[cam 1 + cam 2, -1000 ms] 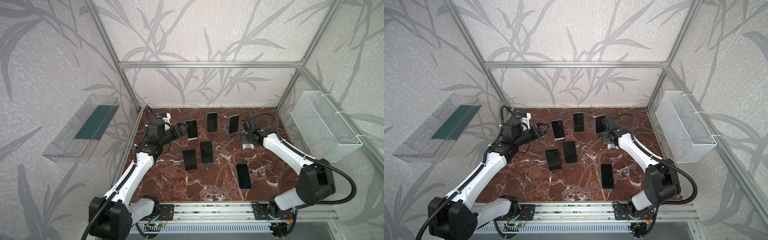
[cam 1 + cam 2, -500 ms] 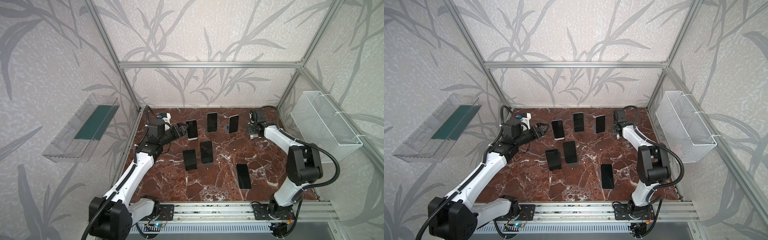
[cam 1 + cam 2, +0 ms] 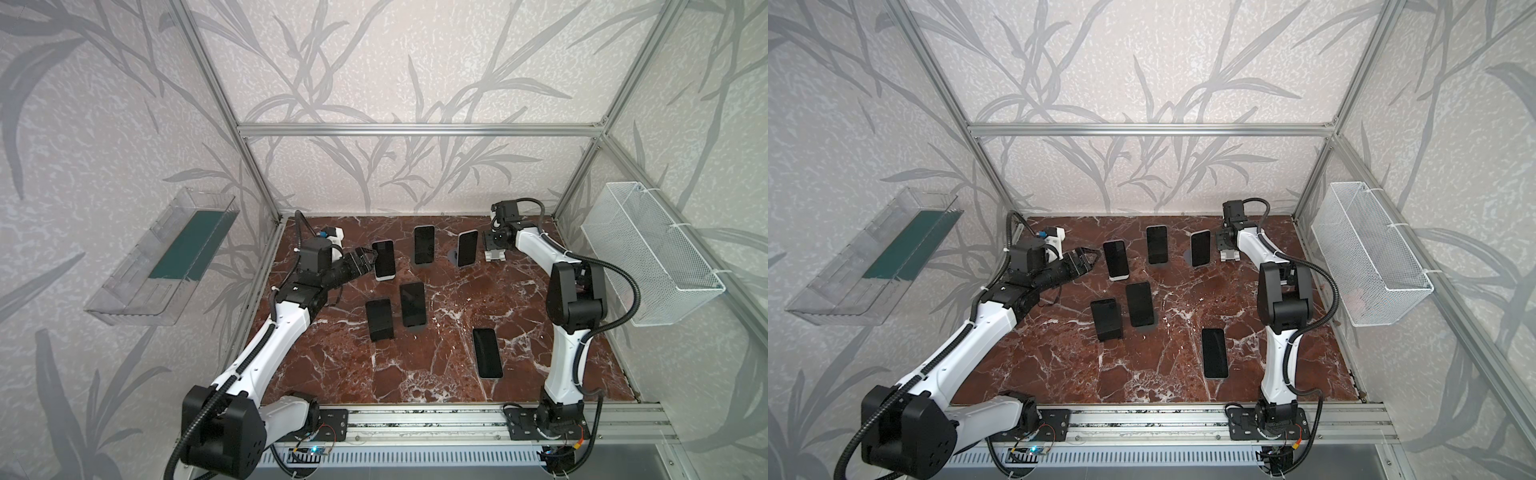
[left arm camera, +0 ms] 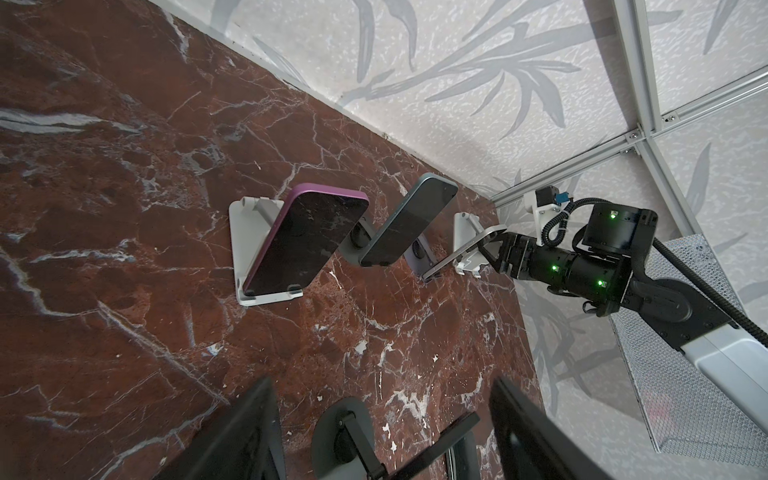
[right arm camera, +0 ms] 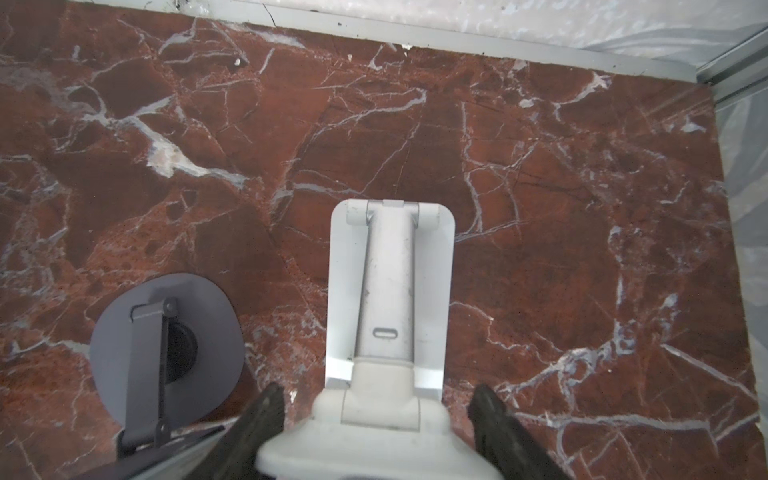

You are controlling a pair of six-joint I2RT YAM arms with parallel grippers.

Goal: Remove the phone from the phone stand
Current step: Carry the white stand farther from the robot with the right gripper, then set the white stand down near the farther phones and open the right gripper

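A purple-edged phone [image 4: 307, 241] leans on a white phone stand [image 4: 241, 249] at the back left of the marble table; both top views show it [image 3: 383, 259] [image 3: 1116, 258]. My left gripper [image 3: 368, 259] [image 4: 382, 386] hangs open just left of it and touches nothing. At the back right, my right gripper [image 3: 494, 247] [image 5: 378, 390] is shut on an empty white phone stand [image 5: 390, 282] [image 3: 494, 255], one finger [image 5: 270, 411] on each side of its cradle. This stand rests on the table beside the back row.
Two more phones [image 3: 424, 244] [image 3: 467, 248] stand on dark round stands in the back row. Another two [image 3: 378, 320] [image 3: 412, 304] stand mid-table. A bare phone [image 3: 487, 353] lies flat front right. A wire basket [image 3: 648, 249] hangs right and a clear tray [image 3: 166, 257] left.
My right gripper has carried the empty white stand back toward the rear wall, and its arm has stretched out. The left arm has not moved.
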